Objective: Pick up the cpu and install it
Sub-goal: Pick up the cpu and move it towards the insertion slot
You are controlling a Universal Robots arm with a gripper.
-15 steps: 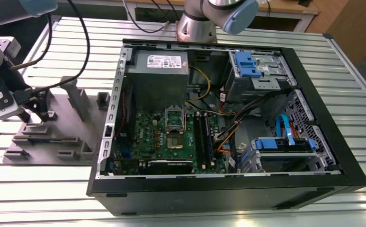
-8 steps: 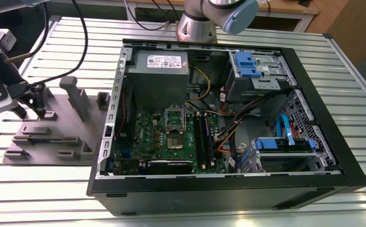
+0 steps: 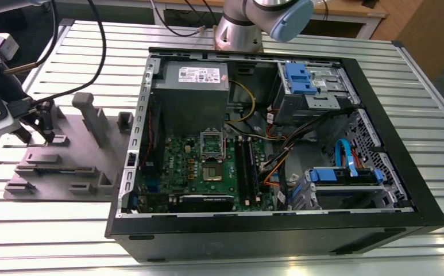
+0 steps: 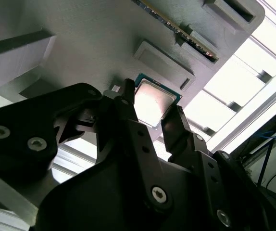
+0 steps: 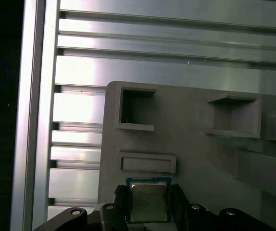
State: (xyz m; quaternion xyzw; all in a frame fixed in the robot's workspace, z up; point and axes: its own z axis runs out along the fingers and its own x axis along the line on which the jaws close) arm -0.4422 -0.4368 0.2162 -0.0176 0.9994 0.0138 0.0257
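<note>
From my station, the end effector (image 3: 38, 133) sits low over the grey fixture plate (image 3: 61, 172) at the exterior view's left, on the slatted aluminium table (image 3: 53, 230) and well apart from the open computer case (image 3: 283, 230). In both wrist views its two dark fingers (image 4: 128, 103) stand on opposite edges of the cpu (image 4: 153, 102), one on each side, and I see no gap between finger and chip, so I read the end effector (image 5: 149, 204) as closed on the cpu (image 5: 148, 198). The chip lies flat with its silvery top facing the cameras, over the plate's (image 5: 191, 159) bare surface and just beside a shallow rectangular raised pocket (image 5: 147, 162). I cannot tell whether it rests on the plate or is already raised off it. In the exterior view, the green motherboard (image 3: 183, 167) lies in the floor of the case, and its square socket (image 3: 212, 171) shows a dark centre with the metal frame (image 3: 211, 142) swung up beside it.
</note>
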